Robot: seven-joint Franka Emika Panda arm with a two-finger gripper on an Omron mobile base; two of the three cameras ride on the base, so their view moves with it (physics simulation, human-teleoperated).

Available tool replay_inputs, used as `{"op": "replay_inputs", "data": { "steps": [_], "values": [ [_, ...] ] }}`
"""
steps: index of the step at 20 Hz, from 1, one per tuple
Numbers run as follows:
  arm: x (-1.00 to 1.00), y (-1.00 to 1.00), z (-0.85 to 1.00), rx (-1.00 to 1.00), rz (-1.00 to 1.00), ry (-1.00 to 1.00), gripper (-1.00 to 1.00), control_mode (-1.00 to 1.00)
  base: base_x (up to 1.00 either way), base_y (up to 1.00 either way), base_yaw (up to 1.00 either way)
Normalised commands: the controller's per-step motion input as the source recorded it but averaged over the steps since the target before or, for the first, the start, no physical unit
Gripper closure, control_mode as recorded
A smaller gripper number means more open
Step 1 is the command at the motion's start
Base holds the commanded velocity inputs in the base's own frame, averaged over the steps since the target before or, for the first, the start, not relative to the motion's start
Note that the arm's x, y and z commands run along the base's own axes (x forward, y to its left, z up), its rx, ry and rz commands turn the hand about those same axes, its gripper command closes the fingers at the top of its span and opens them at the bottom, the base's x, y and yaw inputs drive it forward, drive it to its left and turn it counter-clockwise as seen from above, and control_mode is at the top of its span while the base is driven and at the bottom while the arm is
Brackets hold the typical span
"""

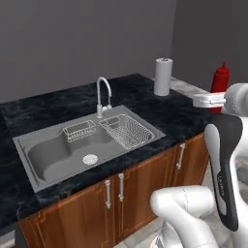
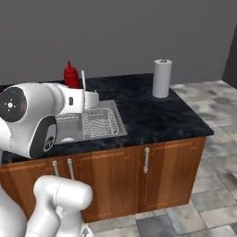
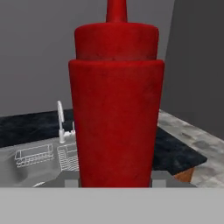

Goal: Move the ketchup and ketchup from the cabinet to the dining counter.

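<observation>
1. Black white-veined marble dining counter (image 1: 169, 114) is seen below, backed by a plain grey wall.
2. An all-red conical-topped ketchup squeeze bottle (image 3: 116, 109) is clamped upright between the half-closed fingers of the gripper (image 3: 116, 181), in front of the counter.
3. Open counter is left between the steel sink (image 1: 53, 157) and the white paper towel roll (image 1: 163, 76) standing near the far edge.

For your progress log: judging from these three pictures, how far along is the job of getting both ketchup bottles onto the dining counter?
Done: nothing visibly; no bottle stands on the dining counter.
In hand: an all-red ketchup bottle sits upright between the gripper fingers, in front of the counter.
Left: set it down, then bring the second bottle.
</observation>
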Motion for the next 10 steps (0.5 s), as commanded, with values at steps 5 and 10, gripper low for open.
{"op": "replay_inputs", "data": {
  "steps": [5, 10],
  "values": [
    [0.0, 0.0, 0.0, 0.0, 0.0, 0.0, 1.0, 1.0, -0.01, -1.0, 0.42],
    [0.0, 0.0, 0.0, 0.0, 0.0, 0.0, 1.0, 1.0, -0.06, -1.0, 0.33]
  ]
}}
